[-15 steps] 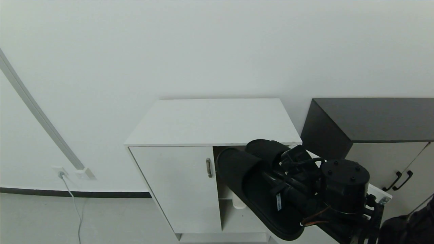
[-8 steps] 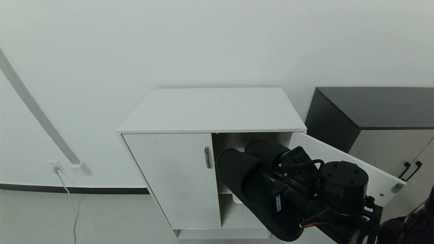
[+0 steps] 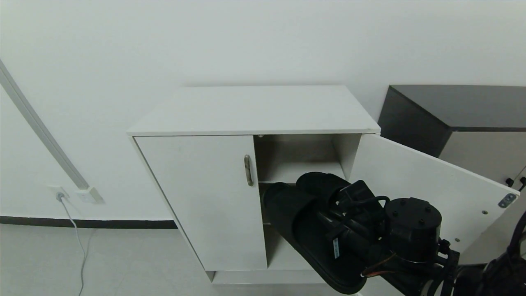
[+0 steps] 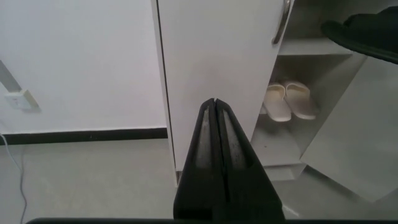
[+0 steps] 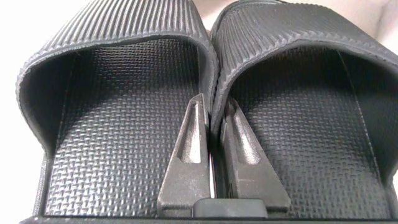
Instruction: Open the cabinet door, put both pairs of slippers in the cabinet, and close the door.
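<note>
Slippers, the black pair [image 3: 304, 205], hang side by side from the right tool [image 5: 213, 104]. It has one finger inside each slipper, and the fingers pinch the two touching inner walls tightly between them. In the head view this pair is just in front of the white cabinet [image 3: 254, 109], toes toward its open right half, with the right door [image 3: 419, 181] standing wide open beside it. The left door [image 3: 201, 197] is closed. The left tool [image 4: 214, 102] faces that door, fingers pressed together with nothing held. A beige pair [image 4: 289, 101] lies on a lower shelf [image 4: 273, 140] inside.
</note>
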Motion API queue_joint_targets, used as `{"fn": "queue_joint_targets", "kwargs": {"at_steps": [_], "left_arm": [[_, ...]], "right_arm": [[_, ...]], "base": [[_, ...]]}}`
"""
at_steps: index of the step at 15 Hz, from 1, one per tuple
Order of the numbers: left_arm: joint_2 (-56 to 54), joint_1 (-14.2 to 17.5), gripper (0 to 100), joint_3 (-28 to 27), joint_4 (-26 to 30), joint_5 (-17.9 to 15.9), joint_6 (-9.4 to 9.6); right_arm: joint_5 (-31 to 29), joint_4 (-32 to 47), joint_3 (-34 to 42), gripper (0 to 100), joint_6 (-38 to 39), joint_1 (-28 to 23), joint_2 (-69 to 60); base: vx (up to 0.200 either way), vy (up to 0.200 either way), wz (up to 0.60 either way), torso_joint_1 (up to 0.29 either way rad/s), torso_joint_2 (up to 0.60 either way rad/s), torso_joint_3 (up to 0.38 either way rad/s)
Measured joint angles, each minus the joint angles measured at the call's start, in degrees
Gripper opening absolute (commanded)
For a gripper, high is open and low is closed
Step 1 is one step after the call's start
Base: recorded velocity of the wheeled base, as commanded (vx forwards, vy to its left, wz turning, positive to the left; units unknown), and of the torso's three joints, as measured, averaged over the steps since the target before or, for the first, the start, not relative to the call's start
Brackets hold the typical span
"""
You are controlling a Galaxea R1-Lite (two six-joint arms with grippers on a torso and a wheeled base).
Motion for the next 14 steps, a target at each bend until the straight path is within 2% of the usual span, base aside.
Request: {"fn": "queue_joint_targets", "kwargs": {"at_steps": [7,14], "left_arm": [[0.00,-0.05,0,0.00,0.00,0.02,0.00],[0.00,0.00,0,0.00,0.00,0.00,0.00]], "right_arm": [[0.00,-0.79,0.00,0,0.00,0.00,0.59],[0.00,-0.82,0.06,0,0.02,0.00,0.66]], "base": [[0.000,0.000,0.00,-0.154,0.49,0.321],[0.000,0.000,0.00,-0.080,0.45,0.357]]}}
